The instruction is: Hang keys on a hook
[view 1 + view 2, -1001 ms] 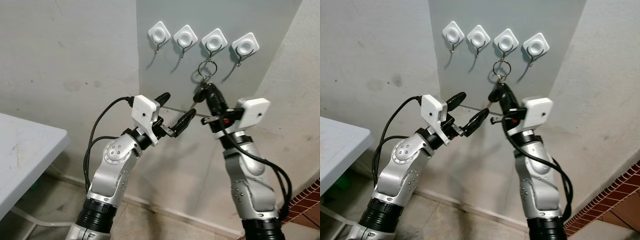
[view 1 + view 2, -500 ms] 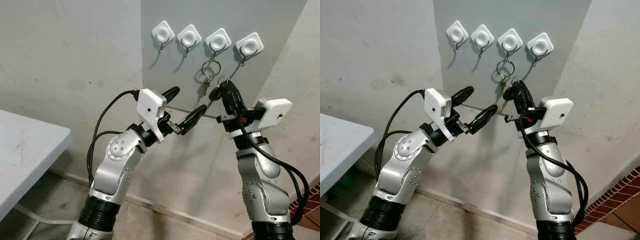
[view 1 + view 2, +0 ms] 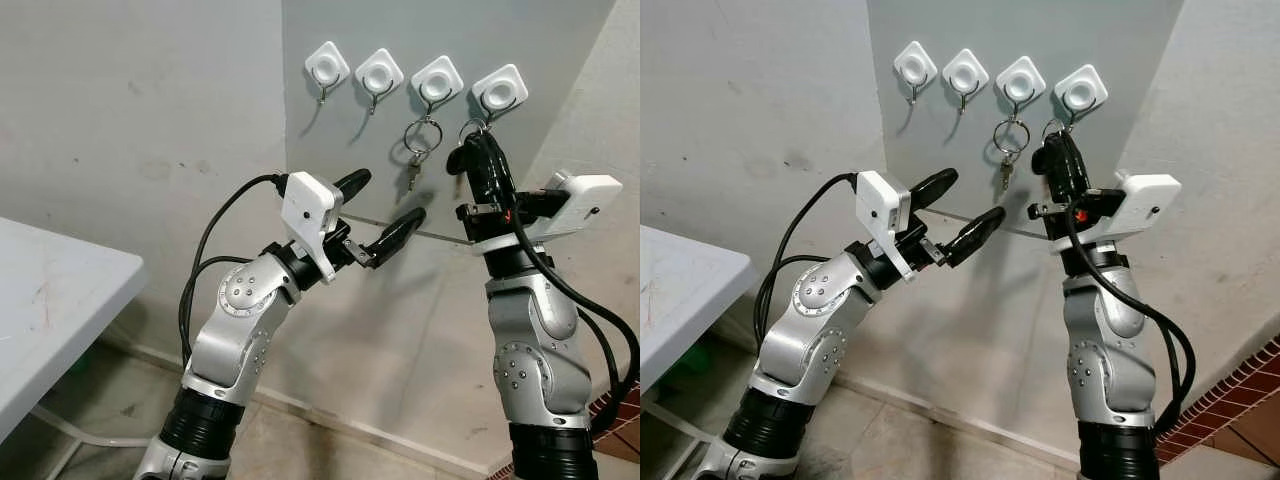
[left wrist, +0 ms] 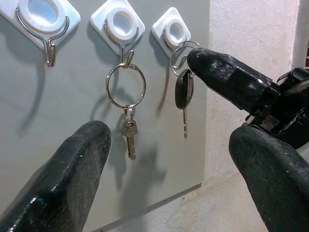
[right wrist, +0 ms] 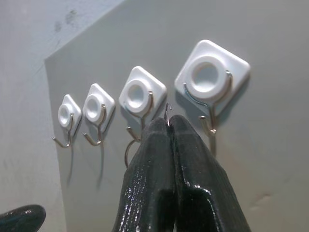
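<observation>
Keyring pinched in right end effector just below rightmost hook.

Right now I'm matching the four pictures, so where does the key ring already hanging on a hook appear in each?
Left eye view: hanging key ring, upper middle, left of the right claw.
Right eye view: upper middle.
Left wrist view: centre, beside the black key.
Right wrist view: an arc of it at the fingers' edge.
Shared landmark: the white hook carrying it.

glossy white plastic hook plates carry thin shiny wire hooks; the key ring is bright metal, the gripper fingers glossy black, the wall panel matt grey.
</observation>
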Motion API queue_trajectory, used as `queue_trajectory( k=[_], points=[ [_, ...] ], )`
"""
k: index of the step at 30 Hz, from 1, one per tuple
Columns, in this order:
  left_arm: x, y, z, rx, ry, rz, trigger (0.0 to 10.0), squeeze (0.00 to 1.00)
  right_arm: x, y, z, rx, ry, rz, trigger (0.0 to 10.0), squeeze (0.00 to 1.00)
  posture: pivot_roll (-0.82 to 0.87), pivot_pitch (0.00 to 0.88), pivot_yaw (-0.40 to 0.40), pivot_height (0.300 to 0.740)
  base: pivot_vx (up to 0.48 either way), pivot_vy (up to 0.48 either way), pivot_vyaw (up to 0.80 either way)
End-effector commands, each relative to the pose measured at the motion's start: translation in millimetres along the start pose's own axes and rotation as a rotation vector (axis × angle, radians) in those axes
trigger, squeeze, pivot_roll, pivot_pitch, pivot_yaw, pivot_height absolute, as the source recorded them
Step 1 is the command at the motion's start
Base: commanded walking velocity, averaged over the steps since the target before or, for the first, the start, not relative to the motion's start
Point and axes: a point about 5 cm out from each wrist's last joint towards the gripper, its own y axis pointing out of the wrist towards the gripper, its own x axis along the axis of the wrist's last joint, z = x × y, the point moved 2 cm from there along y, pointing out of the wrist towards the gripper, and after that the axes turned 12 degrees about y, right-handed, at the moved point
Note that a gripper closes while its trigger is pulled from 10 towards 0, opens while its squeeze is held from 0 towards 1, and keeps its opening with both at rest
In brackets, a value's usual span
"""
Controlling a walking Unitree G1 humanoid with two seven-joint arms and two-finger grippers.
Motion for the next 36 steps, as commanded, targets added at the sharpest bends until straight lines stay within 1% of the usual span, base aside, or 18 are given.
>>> queue_trajectory(
  k=[1, 9, 14, 22, 25, 29, 31, 36],
  points=[
    [9.4, 3.6, -1.1, -0.018, 0.007, -0.03, 10.0, 0.0, 8.5, 5.1, 5.3, 0.014, 0.026, -0.037, 10.0, 0.0, -0.05, 0.0, 0.003, 0.74, 0.0, 0.0, 0.0],
    [9.6, 3.0, -2.2, -0.01, -0.003, -0.03, 10.0, 0.0, 8.0, 4.9, 0.5, -0.019, 0.107, -0.046, 10.0, 0.0, -0.04, 0.0, -0.003, 0.74, 0.0, 0.0, 0.0],
    [9.9, 2.3, -2.9, -0.005, -0.008, -0.03, 10.0, 0.0, 10.9, 7.2, -1.4, -0.029, 0.135, -0.062, 10.0, 0.0, -0.04, 0.0, -0.008, 0.74, 0.0, 0.0, 0.0],
    [10.4, 2.2, -3.7, 0.0, -0.012, -0.03, 10.0, 0.0, 14.1, 9.5, -3.0, -0.036, 0.156, -0.077, 10.0, 0.0, -0.03, 0.0, -0.014, 0.74, 0.0, 0.0, 0.0],
    [10.6, 1.8, -3.3, 0.005, -0.015, -0.03, 10.0, 0.0, 14.1, 9.5, -4.9, -0.051, 0.196, -0.082, 10.0, 0.0, -0.03, 0.0, -0.017, 0.74, 0.0, 0.0, 0.0],
    [10.9, 1.6, -3.3, 0.007, -0.015, -0.031, 10.0, 0.0, 13.5, 8.8, -6.3, -0.06, 0.216, -0.082, 10.0, 0.0, -0.03, 0.0, -0.018, 0.74, 0.0, 0.0, 0.0],
    [11.3, 1.0, -2.6, 0.013, -0.016, -0.03, 10.0, 0.0, 12.6, 7.0, -10.4, -0.085, 0.26, -0.088, 10.0, 0.0, -0.02, 0.0, -0.02, 0.74, 0.0, 0.0, 0.0],
    [11.0, 0.2, -2.8, 0.016, -0.017, -0.027, 10.0, 0.0, 9.6, 5.3, -11.0, -0.097, 0.295, -0.086, 10.0, 0.0, -0.02, 0.0, -0.021, 0.74, 0.0, 0.0, 0.0]
  ],
)
